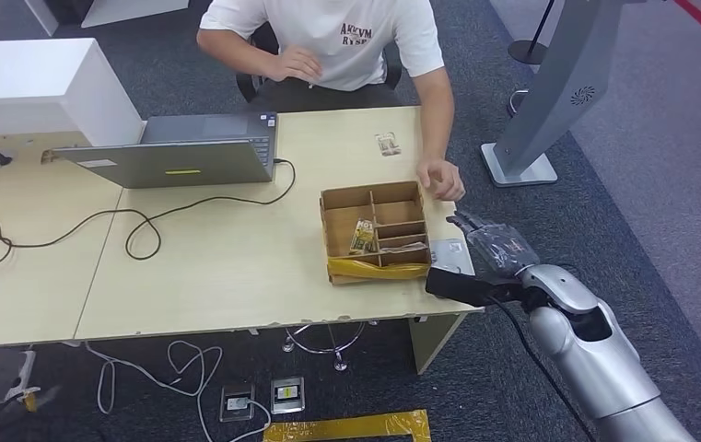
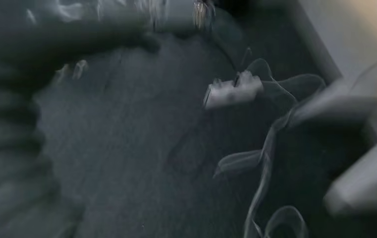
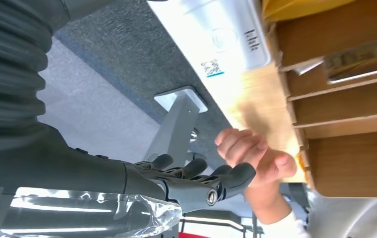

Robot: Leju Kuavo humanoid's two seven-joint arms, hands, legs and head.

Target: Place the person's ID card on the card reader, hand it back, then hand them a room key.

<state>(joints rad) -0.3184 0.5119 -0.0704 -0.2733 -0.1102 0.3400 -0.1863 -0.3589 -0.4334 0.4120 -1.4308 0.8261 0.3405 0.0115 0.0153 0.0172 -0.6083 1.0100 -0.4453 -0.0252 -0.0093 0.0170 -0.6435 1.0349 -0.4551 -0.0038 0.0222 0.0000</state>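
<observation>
The right hand's dark fingers lie spread and hold nothing, just beside the person's bare hand at the pale wooden tabletop's edge; the left hand's fingers are too blurred to tell. The flat grey card reader lies beside the brown compartmented cardboard box, with a small card further along the tabletop. Such a card is probably thin, stiff and slippery, best pinched at its edges.

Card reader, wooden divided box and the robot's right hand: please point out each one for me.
card reader [image 1: 450, 250], head view, on its pale top face.
wooden divided box [image 1: 346, 197], head view, on the floor of its far left compartment.
right hand [image 1: 492, 243], head view, on the middle of the hand.
</observation>
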